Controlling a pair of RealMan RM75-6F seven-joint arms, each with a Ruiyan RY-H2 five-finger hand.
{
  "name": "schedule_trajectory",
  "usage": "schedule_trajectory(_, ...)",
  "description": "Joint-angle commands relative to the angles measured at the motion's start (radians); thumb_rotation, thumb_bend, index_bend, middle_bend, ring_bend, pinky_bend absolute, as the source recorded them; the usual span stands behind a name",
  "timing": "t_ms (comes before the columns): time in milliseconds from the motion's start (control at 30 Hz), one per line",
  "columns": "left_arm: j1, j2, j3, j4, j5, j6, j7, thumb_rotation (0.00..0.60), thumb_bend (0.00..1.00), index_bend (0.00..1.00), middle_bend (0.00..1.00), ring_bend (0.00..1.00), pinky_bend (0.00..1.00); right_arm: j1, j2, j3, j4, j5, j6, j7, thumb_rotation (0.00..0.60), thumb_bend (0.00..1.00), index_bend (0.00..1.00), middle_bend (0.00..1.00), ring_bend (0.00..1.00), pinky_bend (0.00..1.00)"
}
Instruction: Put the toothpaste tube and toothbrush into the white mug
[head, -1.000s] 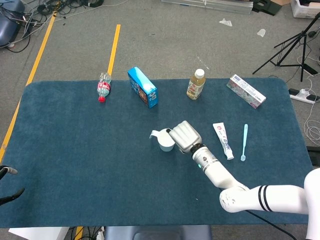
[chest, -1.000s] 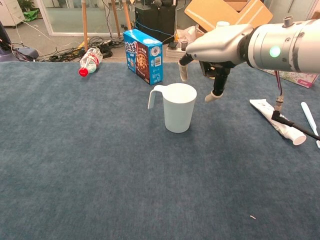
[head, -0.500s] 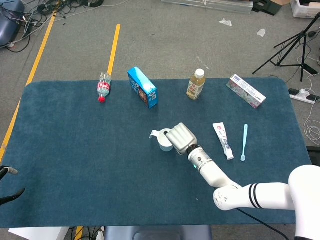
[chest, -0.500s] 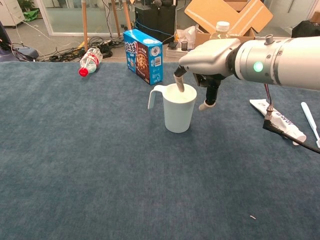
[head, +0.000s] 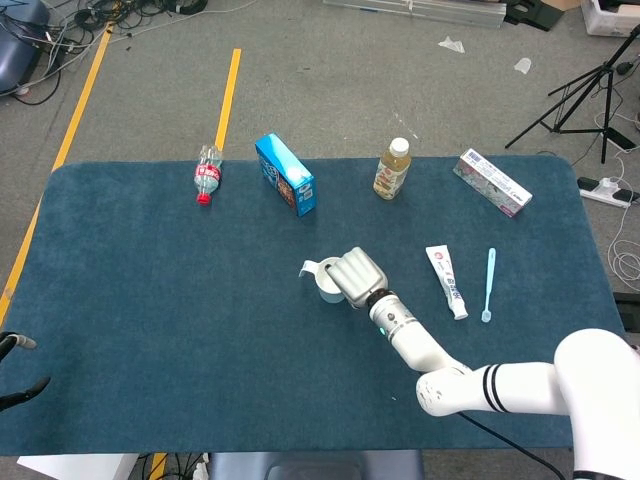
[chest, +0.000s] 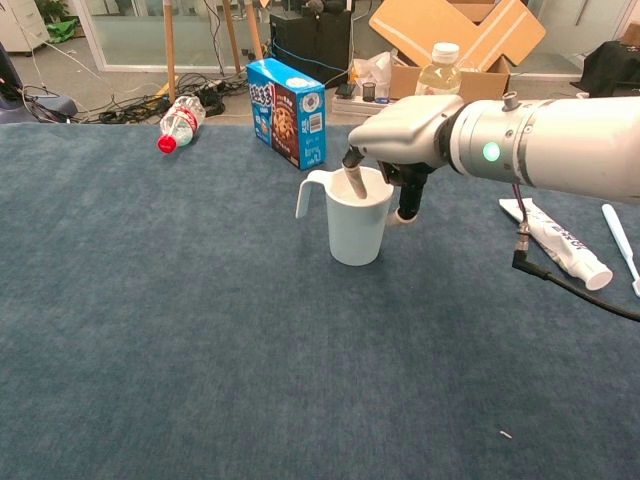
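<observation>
Here my right hand (chest: 392, 168) straddles the rim of the white plastic mug (chest: 356, 223); the white toothpaste tube (chest: 556, 240) and pale blue toothbrush (head: 488, 285) lie on the counter (head: 150, 300).

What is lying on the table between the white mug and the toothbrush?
The toothpaste tube lies between the mug and the toothbrush, clearest in the head view.

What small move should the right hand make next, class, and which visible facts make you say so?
Probably close on the white mug. The right hand is at its rim, one finger dipping inside and others outside its far wall, a pinch not clearly made. The toothpaste tube and toothbrush lie untouched further right, so the mug seems the target.
</observation>
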Motion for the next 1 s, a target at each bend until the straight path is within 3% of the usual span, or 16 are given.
schedule_trajectory(33,0.001,0.001,-0.001,-0.001,-0.002,0.0,-0.002,0.6,0.0,0.43,0.4,0.31,0.35,0.005,-0.014,-0.004,0.021,0.007,-0.01,0.007,0.6,0.21,0.46,1.0,1.0,1.0)
schedule_trajectory(367,0.002,0.003,-0.002,0.002,-0.003,-0.001,-0.01,0.6,0.0,0.43,0.4,0.31,0.35,0.012,-0.017,-0.024,0.031,0.017,-0.015,0.01,0.6,0.3,0.62,1.0,1.0,1.0)
schedule_trajectory(700,0.001,0.002,-0.007,0.007,-0.014,-0.006,-0.01,0.6,0.0,0.43,0.4,0.31,0.35,-0.003,0.019,-0.052,-0.002,-0.012,0.004,0.017,0.6,0.31,0.66,1.0,1.0,1.0)
schedule_trajectory(1000,-0.001,-0.001,-0.012,0.01,-0.029,-0.014,-0.005,0.6,0.0,0.43,0.4,0.31,0.35,-0.037,0.114,-0.09,-0.11,-0.072,0.054,0.012,0.6,0.31,0.66,1.0,1.0,1.0)
